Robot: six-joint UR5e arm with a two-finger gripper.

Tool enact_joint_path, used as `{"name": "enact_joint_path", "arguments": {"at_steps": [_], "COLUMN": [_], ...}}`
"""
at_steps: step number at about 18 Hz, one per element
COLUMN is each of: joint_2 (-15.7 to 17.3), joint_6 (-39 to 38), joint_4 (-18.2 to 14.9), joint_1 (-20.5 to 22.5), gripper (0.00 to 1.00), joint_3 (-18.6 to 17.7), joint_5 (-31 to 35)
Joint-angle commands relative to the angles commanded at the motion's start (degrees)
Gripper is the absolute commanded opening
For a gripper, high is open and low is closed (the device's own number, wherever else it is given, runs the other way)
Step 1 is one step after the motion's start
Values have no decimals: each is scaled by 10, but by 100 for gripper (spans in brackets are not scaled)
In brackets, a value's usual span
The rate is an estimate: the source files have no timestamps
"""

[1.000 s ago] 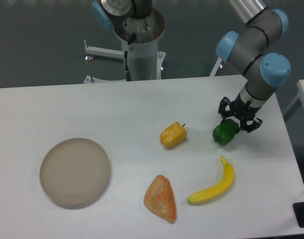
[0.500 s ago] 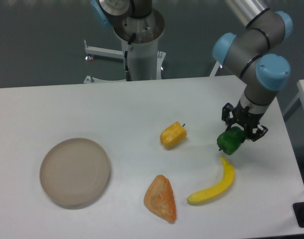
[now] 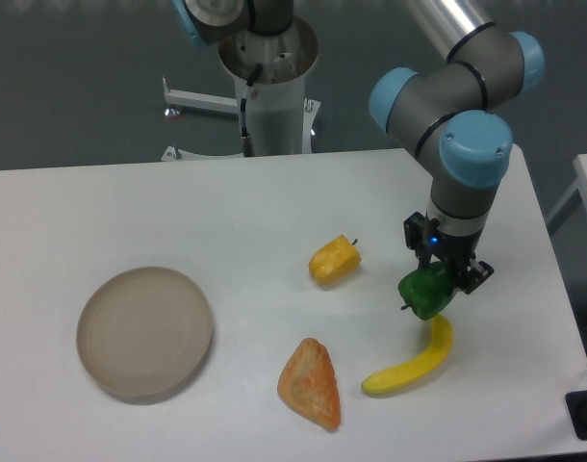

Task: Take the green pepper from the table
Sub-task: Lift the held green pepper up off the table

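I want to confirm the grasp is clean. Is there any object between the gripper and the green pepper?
Nothing visible stands between them. The gripper is shut on the green pepper itself. The banana lies just below the pepper in the image, and the yellow pepper sits apart to the image-left.

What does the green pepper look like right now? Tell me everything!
The green pepper is small, dark green, shiny and lumpy, with a tiny stem poking out at its lower left. The gripper holds it from above, fingers closed around its top. It looks lifted off the table, hanging just above the upper tip of the banana. It does not touch the banana. The yellow pepper lies apart on its left.
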Motion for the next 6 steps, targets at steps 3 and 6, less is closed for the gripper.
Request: {"name": "enact_joint_path", "arguments": {"at_steps": [3,6], "joint_2": [-1,-1], "joint_6": [-3,-4], "joint_4": [0,0], "joint_1": [-2,-5], "gripper": [23,23], "joint_3": [4,11], "joint_5": [4,6]}}
